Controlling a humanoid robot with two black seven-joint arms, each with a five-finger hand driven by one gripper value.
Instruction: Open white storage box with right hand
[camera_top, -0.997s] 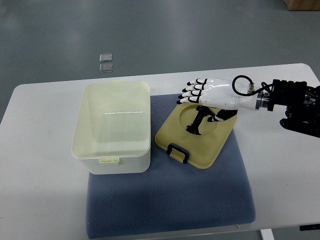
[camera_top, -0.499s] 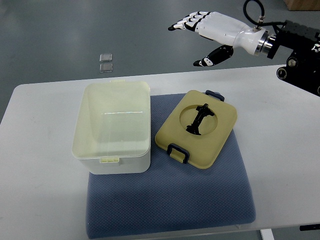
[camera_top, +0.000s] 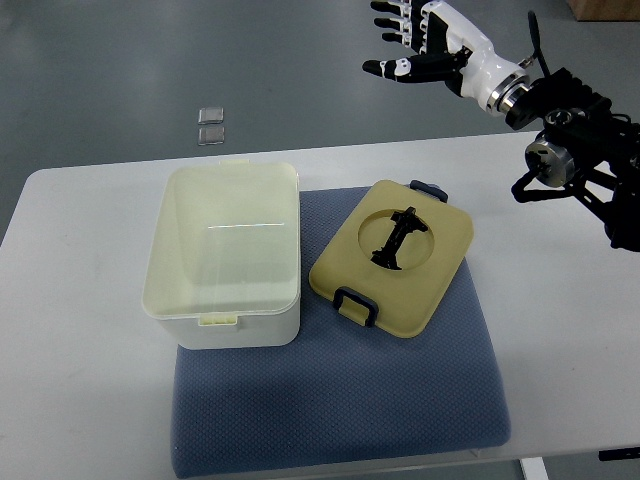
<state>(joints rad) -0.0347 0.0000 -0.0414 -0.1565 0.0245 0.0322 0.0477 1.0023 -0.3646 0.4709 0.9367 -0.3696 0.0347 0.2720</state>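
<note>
The white storage box stands open on the left part of a blue mat; its inside looks empty. Its cream lid, with dark clips and a black handle in a round recess, lies flat on the mat to the right of the box. My right hand is raised high above the table's far edge, well clear of the lid, fingers spread and holding nothing. Its arm comes in from the right.
The mat lies on a white table. Two small clear squares lie on the grey floor beyond the table. A brown box corner shows at the top right.
My right hand was resting over the far edge of the lid, then lifted up and away to the upper right. The lid and box have stayed put.
</note>
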